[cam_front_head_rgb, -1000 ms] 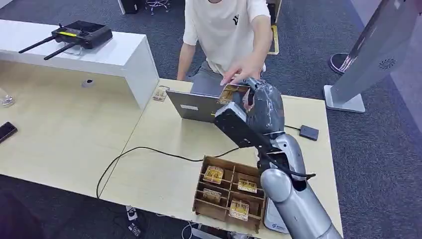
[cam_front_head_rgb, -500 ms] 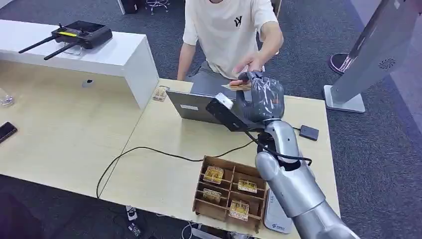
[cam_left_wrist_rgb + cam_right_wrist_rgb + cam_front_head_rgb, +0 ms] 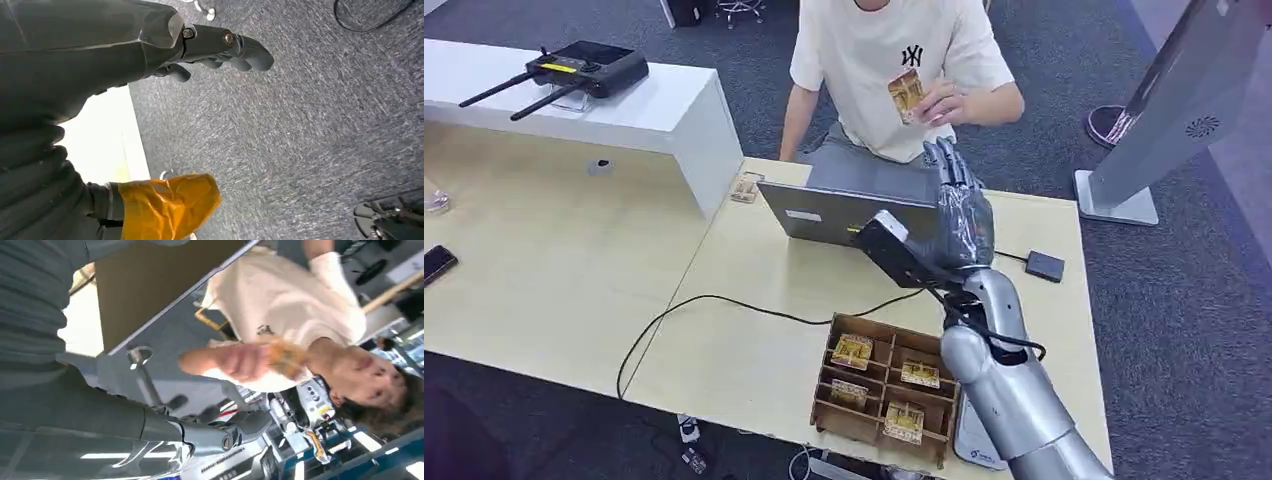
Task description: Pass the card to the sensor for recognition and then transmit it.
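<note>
A person behind the table holds the yellow-brown card (image 3: 906, 95) up in front of their chest; it shows blurred in the right wrist view as the card (image 3: 284, 356) in their hand. My right hand (image 3: 961, 212) is raised over the far edge of the table, just below that card, fingers stretched up and apart, holding nothing. The thumb of my right hand (image 3: 220, 432) points toward the person. The small black sensor (image 3: 1045, 266) lies on the table to the right of my arm. My left hand (image 3: 150, 45) hangs over grey carpet, holding nothing.
An open grey laptop (image 3: 834, 212) stands before the person. A wooden compartment box (image 3: 879, 385) with several cards sits at the table's near edge, and a black cable (image 3: 714, 300) runs across the table. A white counter (image 3: 624, 110) carries a black controller.
The person has taken the card out of my right hand and lifted it to their chest. My right hand's fingers have straightened and the hand has drawn back slightly.
</note>
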### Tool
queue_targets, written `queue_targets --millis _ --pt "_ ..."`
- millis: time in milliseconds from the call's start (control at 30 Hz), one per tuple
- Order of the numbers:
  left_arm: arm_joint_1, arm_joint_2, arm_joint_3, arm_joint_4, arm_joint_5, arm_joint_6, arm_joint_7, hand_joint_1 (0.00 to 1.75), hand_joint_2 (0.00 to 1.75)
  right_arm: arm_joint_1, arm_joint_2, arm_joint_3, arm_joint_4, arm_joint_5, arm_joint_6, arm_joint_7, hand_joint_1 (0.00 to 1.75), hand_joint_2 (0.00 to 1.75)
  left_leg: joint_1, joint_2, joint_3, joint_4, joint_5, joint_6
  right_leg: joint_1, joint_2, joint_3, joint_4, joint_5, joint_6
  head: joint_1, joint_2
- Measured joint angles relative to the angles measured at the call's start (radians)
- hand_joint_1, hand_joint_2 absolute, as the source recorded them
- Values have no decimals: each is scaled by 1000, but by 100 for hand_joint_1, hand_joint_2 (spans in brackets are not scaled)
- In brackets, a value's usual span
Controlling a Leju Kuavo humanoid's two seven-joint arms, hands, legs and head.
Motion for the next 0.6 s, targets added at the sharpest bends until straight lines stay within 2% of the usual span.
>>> queue_targets --millis 200,467,500,533,600 --pt "30 0 9 0 46 25 -21 0 175 158 0 -17 -242 -186 -29 -124 0 175 0 0 -1 0 -1 0 0 0 -1 0 0 0 0 0" --pt "53 0 50 0 92 33 -30 0 175 409 -24 -8 -552 -258 -69 -214 2 175 0 0 -2 0 -2 0 0 0 -2 -1 -1 0 0 0" --pt "54 0 54 0 97 33 -31 0 175 437 -37 -2 -579 -265 -73 -226 42 175 0 0 -2 0 -2 0 0 0 -2 -1 -1 0 0 0" --pt "56 -1 58 0 101 34 -31 0 175 461 -49 3 -598 -273 -78 -238 173 175 0 0 -2 0 -2 0 0 0 -2 -1 -1 0 0 0" --pt "59 -1 69 0 110 36 -31 0 175 507 -71 9 -624 -290 -84 -255 175 175 0 0 -2 0 -2 0 0 0 -2 -1 -1 0 0 0"
